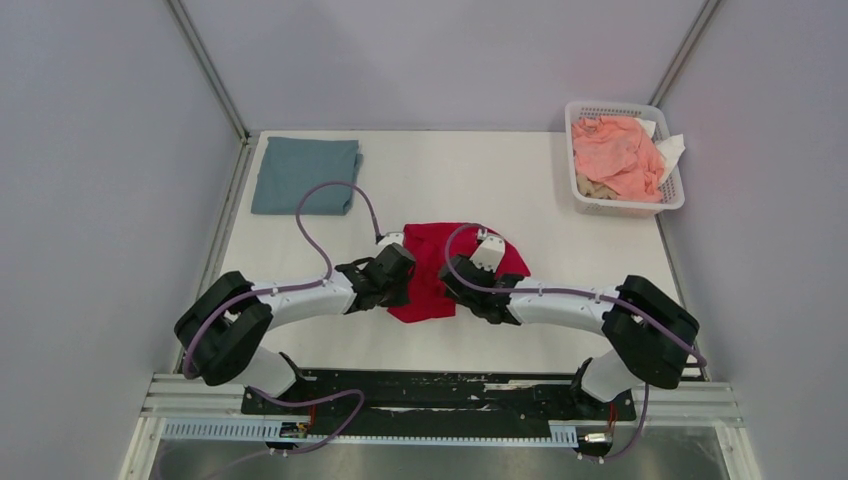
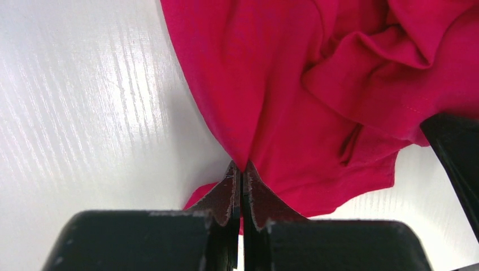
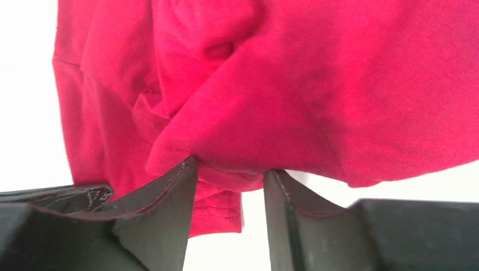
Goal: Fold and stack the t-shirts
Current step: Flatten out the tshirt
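Red t-shirt [image 1: 432, 262] lies crumpled at the middle of the table [image 1: 560, 320], with both wrists down on it. Grey-blue t-shirt [image 1: 305, 175] sits folded flat at the far left corner, well apart; by the look of it, your stack goes there. Left gripper [image 2: 242, 169] has its jaws pressed together on a pinch of red cloth at the shirt's left edge, and the fabric draws to a point at the tips. Right gripper [image 3: 230, 168] has its jaws parted by a moderate gap; a hem fold lies between the tips but is not clamped, as far as you can see. Treat the shirt as light, limp and not fragile: it won't hold a shape, it sags and drags, and a pinch may catch more than one layer. The tabletop looks smooth, so expect the cloth to slide rather than snag. Take hold at a hem or seam edge, deep enough in the fingers that thin knit doesn't creep out. Grips on opposite sides should give you the spread you need before folding. You cannot tell collar from bottom hem in this heap. White mesh basket [image 1: 628, 205] with salmon cloth [image 1: 615, 155] stands at the far right, well apart from the shirt.
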You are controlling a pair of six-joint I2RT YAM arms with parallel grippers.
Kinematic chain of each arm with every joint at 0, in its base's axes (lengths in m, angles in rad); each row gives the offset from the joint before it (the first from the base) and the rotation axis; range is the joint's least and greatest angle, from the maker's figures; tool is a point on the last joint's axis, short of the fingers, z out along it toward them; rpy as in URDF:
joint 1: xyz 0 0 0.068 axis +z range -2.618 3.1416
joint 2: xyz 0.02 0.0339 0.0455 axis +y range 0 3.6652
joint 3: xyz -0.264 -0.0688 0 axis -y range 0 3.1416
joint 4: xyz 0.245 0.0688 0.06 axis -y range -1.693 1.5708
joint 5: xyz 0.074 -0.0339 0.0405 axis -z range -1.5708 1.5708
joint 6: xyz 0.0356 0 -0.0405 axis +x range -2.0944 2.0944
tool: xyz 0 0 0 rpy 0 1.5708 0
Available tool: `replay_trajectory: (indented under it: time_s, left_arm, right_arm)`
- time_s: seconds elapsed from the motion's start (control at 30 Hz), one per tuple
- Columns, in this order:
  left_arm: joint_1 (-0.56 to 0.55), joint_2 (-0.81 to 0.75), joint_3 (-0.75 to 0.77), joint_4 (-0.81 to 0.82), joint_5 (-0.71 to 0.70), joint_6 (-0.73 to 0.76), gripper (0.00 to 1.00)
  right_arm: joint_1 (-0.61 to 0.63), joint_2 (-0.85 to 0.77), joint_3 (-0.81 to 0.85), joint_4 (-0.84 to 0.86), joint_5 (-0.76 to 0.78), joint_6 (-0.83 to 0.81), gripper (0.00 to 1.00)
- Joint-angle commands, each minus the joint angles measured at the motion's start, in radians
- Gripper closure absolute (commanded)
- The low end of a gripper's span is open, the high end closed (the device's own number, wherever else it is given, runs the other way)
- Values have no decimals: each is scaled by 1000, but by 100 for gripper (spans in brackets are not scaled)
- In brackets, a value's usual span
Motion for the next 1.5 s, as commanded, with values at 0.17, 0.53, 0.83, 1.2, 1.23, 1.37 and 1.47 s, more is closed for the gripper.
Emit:
replay_trajectory:
  time_s: [0.17, 0.53, 0.83, 1.2, 1.23, 1.37, 1.47]
  left_arm:
    - [13, -75, -4, -17, -108, -15, 100]
    - [270, -168, -7, -39, -187, 29, 100]
    - [422, -208, 110, -20, -183, 78, 100]
    - [458, -483, 316, 32, -181, 209, 100]
    - [458, -525, 334, 38, -169, 220, 100]
    - [458, -635, 390, 18, -140, 267, 100]
    - [459, -718, 420, -3, -119, 290, 100]
  right_arm:
    - [-53, -133, -112, 4, 69, 6, 97]
    - [-333, -365, -209, -93, -36, -296, 100]
    - [-601, -458, -1, -50, 32, -491, 100]
    - [-654, -530, 357, 30, -186, -735, 100]
    - [-655, -542, 375, 30, -211, -740, 100]
    - [-655, -625, 428, 31, -275, -751, 100]
    - [-655, -694, 473, 25, -319, -753, 100]
